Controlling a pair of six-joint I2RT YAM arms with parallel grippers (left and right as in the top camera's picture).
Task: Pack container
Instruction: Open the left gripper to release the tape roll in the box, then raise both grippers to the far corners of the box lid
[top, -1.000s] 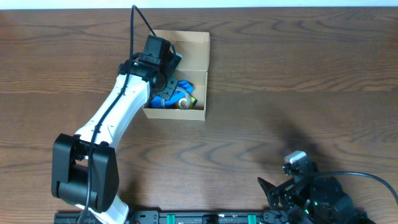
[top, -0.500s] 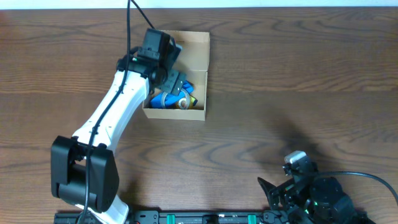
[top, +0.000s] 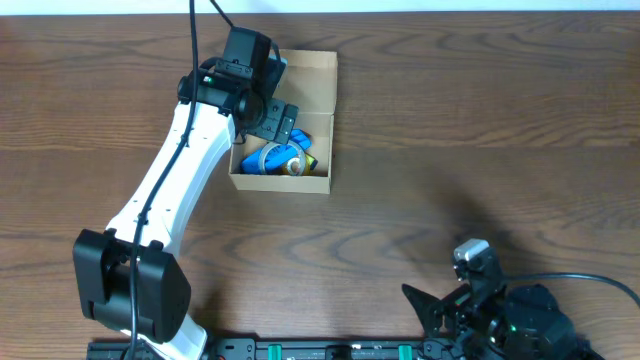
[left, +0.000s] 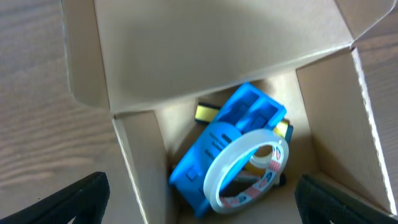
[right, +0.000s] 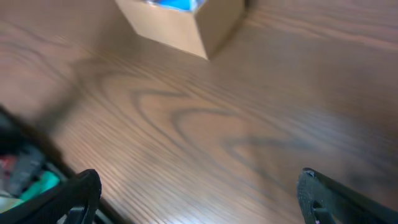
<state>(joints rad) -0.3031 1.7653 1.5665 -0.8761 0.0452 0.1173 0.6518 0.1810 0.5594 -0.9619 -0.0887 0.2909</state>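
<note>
Lifted back from the container, the left end effector now gapes apart above a tape roll; the right end effector is also apart.

A dark brown wooden surface is seen, with strong grain and a low satin sheen. The small rectangular tan cardboard box is plain, matt paperboard, including its flap at 12 o'clock. The blue moulded plastic block looks smooth and semi-glossy, and the clear tape roll glossy. The white arm shell is glossy plastic. The fingers of the left end effector are matt black.
</note>
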